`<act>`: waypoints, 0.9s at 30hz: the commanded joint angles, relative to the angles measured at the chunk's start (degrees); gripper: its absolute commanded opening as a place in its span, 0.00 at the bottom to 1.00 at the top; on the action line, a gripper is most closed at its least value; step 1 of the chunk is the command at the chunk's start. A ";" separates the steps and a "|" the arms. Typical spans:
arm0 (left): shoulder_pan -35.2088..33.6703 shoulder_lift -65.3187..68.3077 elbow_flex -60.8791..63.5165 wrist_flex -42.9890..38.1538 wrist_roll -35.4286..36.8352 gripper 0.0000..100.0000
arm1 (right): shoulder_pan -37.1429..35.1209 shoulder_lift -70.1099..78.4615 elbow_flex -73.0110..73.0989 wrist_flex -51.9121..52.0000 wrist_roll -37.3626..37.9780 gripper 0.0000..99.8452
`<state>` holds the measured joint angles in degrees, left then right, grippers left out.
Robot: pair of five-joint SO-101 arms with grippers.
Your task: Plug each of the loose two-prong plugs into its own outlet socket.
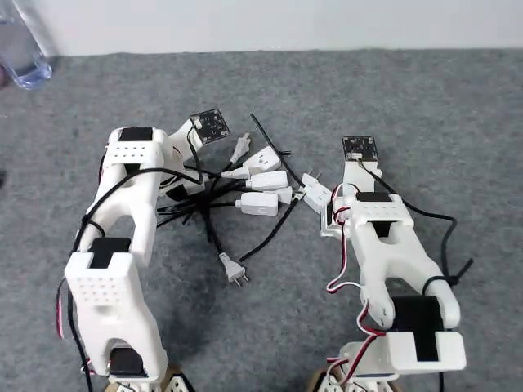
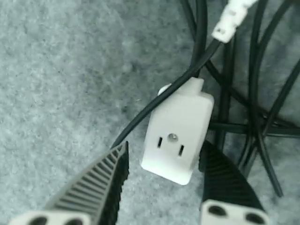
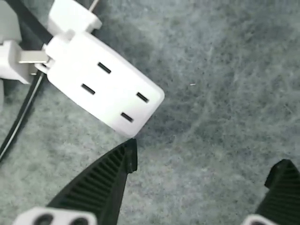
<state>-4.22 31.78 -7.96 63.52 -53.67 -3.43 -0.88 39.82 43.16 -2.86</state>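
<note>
- Your left tool (image 2: 165, 149) is hanging wide apart, its ribbed fingers (image 2: 105, 180) flanking a white single socket (image 2: 178, 133) and clamping nothing.
- That socket is lying on the grey counter (image 1: 425, 106) with its slotted face turned toward the wrist camera, and a black cord (image 2: 154, 105) is crossing over its far edge.
- Your right tool (image 3: 206, 157) is standing apart too, hovering over bare counter just beside a white outlet block (image 3: 105, 91).
- A white plug (image 3: 9, 63) is sitting at the block's far end, with one metal prong showing between them.
- From above, a loose white two-prong plug (image 1: 238, 276) is lying between your arms, prongs pointing toward their bases.
- Another plug (image 1: 239, 148) is lying at the far side of the cord tangle (image 1: 200, 208).
</note>
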 commanded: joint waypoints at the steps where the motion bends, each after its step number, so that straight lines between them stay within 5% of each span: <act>1: -0.09 1.41 -4.18 0.70 -0.18 0.24 | 0.40 -0.13 -2.99 -0.75 0.79 0.43; 16: -1.05 16.44 -24.48 14.07 -0.26 0.23 | 0.40 -0.13 -2.90 -1.98 0.79 0.43; 24: -0.97 24.70 -39.96 24.26 -0.26 0.01 | 0.40 -0.13 -2.90 -1.98 0.79 0.43; 27: -0.97 26.64 -44.97 28.22 -0.26 0.01 | 0.40 -0.13 -2.90 -1.98 0.79 0.43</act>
<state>-4.57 57.36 -47.43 89.98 -53.41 -3.43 -0.79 39.82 42.11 -2.86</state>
